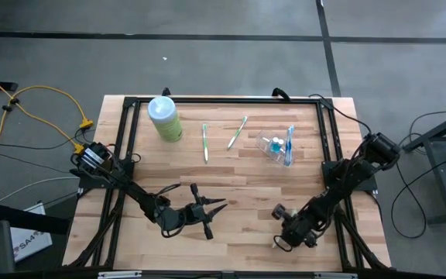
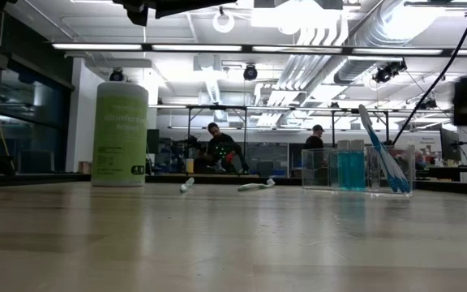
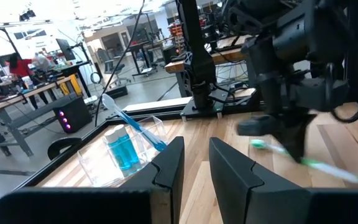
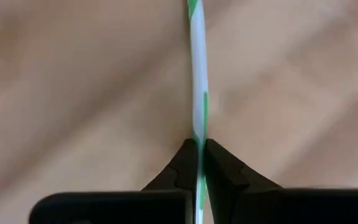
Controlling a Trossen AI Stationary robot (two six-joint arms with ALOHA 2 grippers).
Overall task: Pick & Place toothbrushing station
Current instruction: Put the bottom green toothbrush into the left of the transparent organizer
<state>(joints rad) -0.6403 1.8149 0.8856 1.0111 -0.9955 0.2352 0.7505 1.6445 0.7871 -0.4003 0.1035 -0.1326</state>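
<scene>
Toothbrushing station (image 1: 276, 146) well apart from right claw (image 4: 199, 147) pinching green toothbrush (image 4: 197, 74), left claw (image 3: 196, 150) narrow, empty

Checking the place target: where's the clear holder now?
High view: the holder stands on the table's right half, beyond the right arm. A green toothbrush lies just to its left, and a blue toothbrush stands in it.

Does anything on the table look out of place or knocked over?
Two green toothbrushes lie loose on the table, outside the clear holder where a blue toothbrush leans; the right gripper is shut on a third. The bottle stands upright; nothing spilled.
</scene>
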